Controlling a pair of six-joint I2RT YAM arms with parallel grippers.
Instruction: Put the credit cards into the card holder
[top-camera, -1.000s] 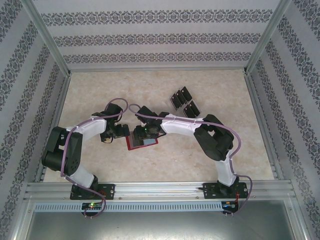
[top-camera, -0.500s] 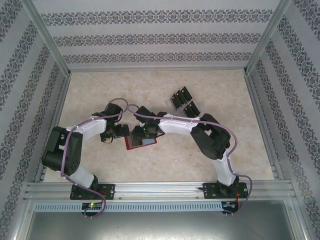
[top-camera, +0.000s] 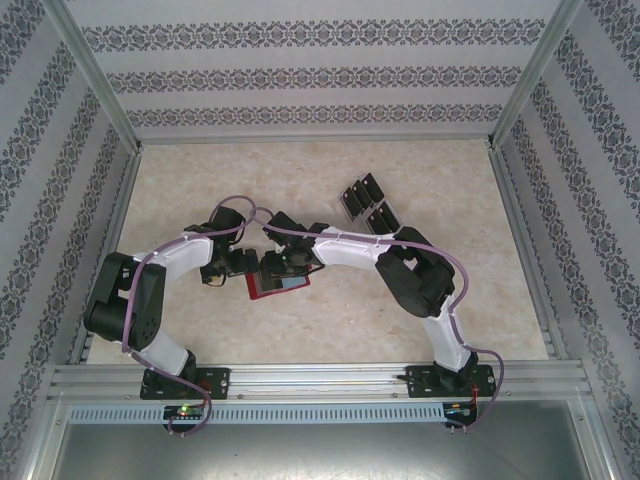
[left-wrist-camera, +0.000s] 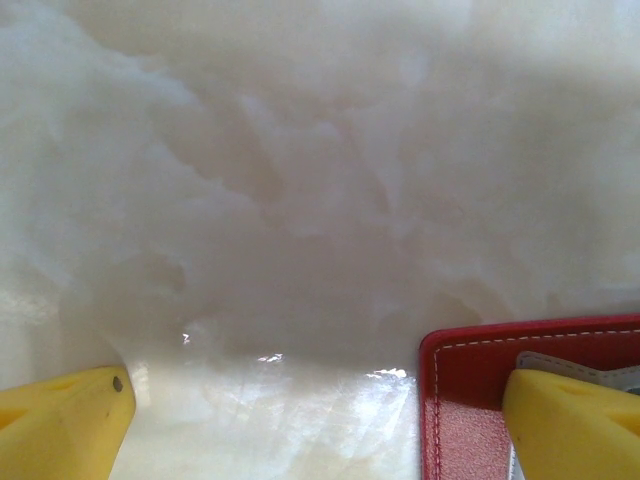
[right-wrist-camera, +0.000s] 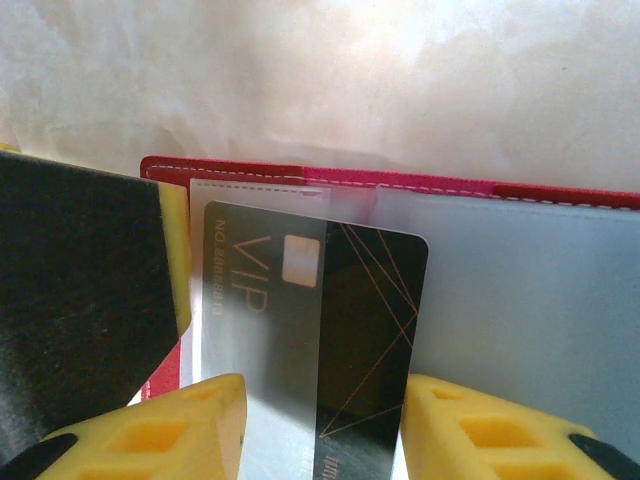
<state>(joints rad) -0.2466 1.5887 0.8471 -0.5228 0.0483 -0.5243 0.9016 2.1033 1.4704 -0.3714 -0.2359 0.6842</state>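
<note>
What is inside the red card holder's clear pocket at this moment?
A black credit card marked VIP sits partly under the translucent pocket of the card holder, beneath the right gripper's part-open fingers. Whatever lies beneath the card is covered.

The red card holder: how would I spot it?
On the pale marbled table, look where the left arm and right arm meet. Beneath them lies a small flat red leather-like wallet, opened. It is the only red thing; the thin cards behind are black.
</note>
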